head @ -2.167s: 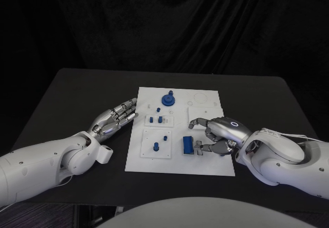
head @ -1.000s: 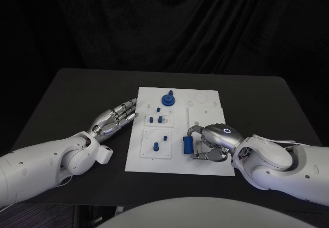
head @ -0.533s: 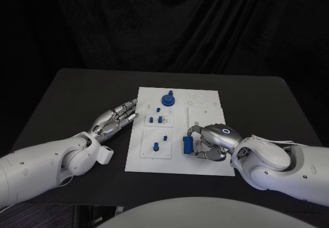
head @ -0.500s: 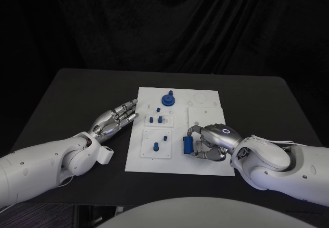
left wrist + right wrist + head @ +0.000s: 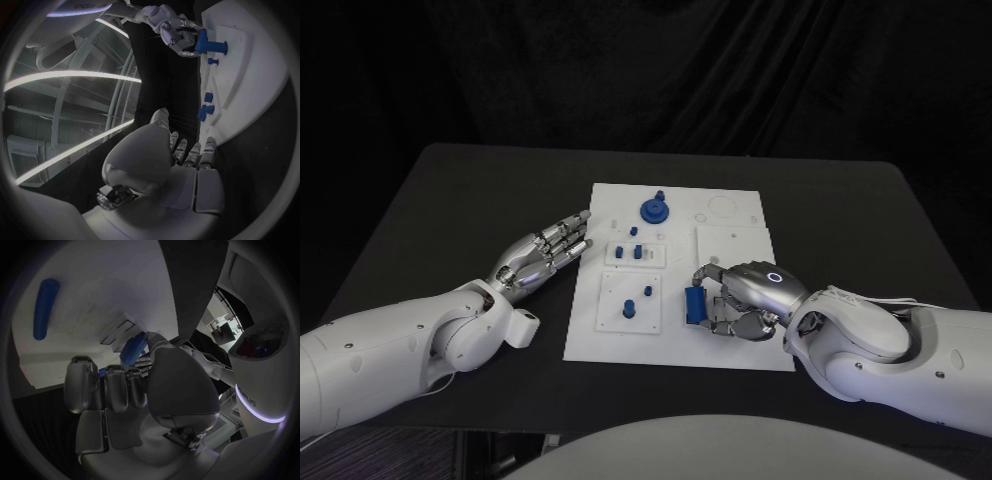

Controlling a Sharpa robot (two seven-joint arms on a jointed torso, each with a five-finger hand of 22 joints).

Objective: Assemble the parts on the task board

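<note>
Left arm enters from table's near left corner, forearm angled toward task board's left edge. Left hand [image 5: 542, 253] hovers above tabletop just beside that edge, fingers [image 5: 187, 152] straight and slightly apart, holding nothing. Right arm enters from near right corner. Right hand [image 5: 743, 300] sits over board's near right part, fingers [image 5: 119, 387] curled downward around blue block [image 5: 694, 305].

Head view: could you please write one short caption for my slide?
Right hand grips a blue block on the white task board; left hand hovers open beside the board.
</note>
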